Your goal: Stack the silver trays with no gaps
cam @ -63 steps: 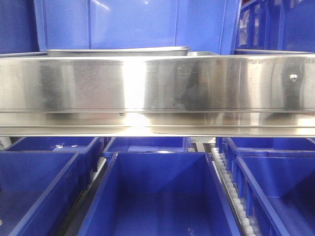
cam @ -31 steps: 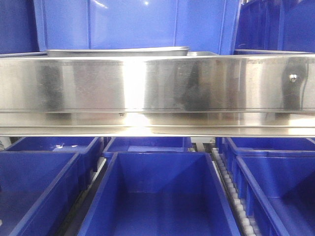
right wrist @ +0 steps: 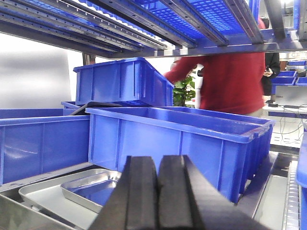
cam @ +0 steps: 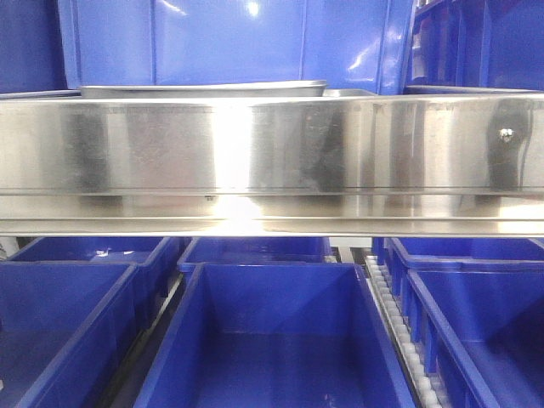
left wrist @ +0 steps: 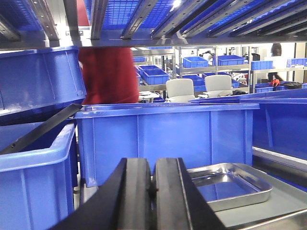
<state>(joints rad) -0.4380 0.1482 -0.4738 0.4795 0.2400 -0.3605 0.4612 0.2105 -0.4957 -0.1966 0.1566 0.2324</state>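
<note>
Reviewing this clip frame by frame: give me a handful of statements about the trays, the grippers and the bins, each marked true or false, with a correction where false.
1. The left gripper is shut with nothing between its fingers. True.
2. The right gripper is clamped on a tray rim. False: it is shut on nothing, and the trays lie beyond and to its left.
3. In the right wrist view, a small silver tray sits inside a larger silver tray. True.
4. The small tray seen by the left wrist holds food. False: it shows only reflections.
5. The blue bin below the steel rail in the front view is packed with parts. False: it looks empty.
</note>
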